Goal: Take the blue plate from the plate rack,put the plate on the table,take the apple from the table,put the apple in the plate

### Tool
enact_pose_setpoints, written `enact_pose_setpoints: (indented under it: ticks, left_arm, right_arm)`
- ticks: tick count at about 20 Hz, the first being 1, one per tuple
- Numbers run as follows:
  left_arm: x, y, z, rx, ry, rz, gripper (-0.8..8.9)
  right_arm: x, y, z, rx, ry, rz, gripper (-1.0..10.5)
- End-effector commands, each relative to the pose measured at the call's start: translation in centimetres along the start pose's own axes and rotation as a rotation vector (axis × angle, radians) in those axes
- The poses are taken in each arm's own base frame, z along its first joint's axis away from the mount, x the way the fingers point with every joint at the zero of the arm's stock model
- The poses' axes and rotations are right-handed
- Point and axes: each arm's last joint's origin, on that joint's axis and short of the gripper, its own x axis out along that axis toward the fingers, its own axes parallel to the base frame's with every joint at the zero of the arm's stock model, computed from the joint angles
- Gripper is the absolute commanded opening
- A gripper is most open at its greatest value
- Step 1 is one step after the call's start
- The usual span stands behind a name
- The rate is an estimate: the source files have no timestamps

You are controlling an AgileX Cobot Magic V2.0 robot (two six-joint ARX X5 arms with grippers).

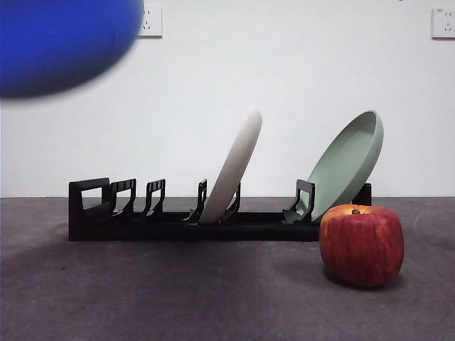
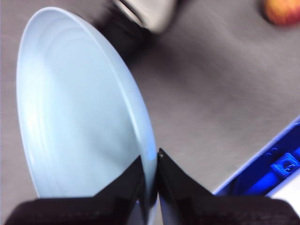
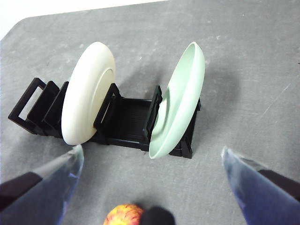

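Left claw (image 2: 150,187) clenched on the blue plate's (image 2: 79,112) rim, plate held on edge, aloft over the bench (image 2: 220,103). Right claw (image 3: 150,187) spread wide, hovering above the apple (image 1: 361,245), which sits upright near the front, stem up. Behind: plate rack (image 1: 185,224) lengthwise, holding cream plate (image 1: 231,167) and green plate (image 1: 345,167), both leaning.

Front view: camera sits low, near table (image 1: 142,298) height, facing level across it toward a white wall; the plate rack (image 1: 192,220) and apple (image 1: 361,245) stand near and large.

Left wrist view: camera looks along its own jaws, very close to the blue plate (image 2: 79,117), with table beyond.

Right wrist view: camera looks steeply down from higher up onto the whole rack.

Shared: the rack and the apple (image 3: 124,214) appear in front and right wrist views; the apple (image 2: 282,10) also shows in the left wrist view.
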Motion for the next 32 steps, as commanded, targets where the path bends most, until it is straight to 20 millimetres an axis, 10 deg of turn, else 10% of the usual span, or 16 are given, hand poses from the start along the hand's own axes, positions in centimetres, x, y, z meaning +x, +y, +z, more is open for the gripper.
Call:
enact_pose_setpoints:
  ticks: [1, 15, 18, 22, 26, 32]
  left_arm:
    - [2.7, -2.8, -0.3, -0.051, -0.051, -0.061, -0.08]
    - [15.6, -11.2, 0.7, 0.166, 0.132, -0.279, 0.08]
    - [15.7, -11.1, 0.9, 0.147, 0.145, -0.378, 3.6]
    - [15.7, -10.6, 1.2, 0.136, 0.139, -0.373, 4.09]
    - [11.3, -7.9, 2.3, 0.081, -0.031, -0.344, 4.09]
    - [-1.7, 1.8, 1.9, -0.146, -0.477, -0.201, 4.09]
  right_arm:
    - [0.0, 0.0, 0.1, 0.005, -0.007, -0.001, 5.0]
    - [0.0, 0.0, 0.1, 0.005, -0.007, -0.001, 5.0]
    - [0.0, 0.0, 0.1, 0.005, -0.007, -0.001, 5.0]
    - [0.0, 0.0, 0.1, 0.005, -0.005, 0.003, 5.0]
    - [0.1, 0.4, -0.3, 0.015, 0.042, 0.111, 5.0]
    - [1.9, 2.6, -1.2, -0.045, 0.165, 0.156, 5.0]
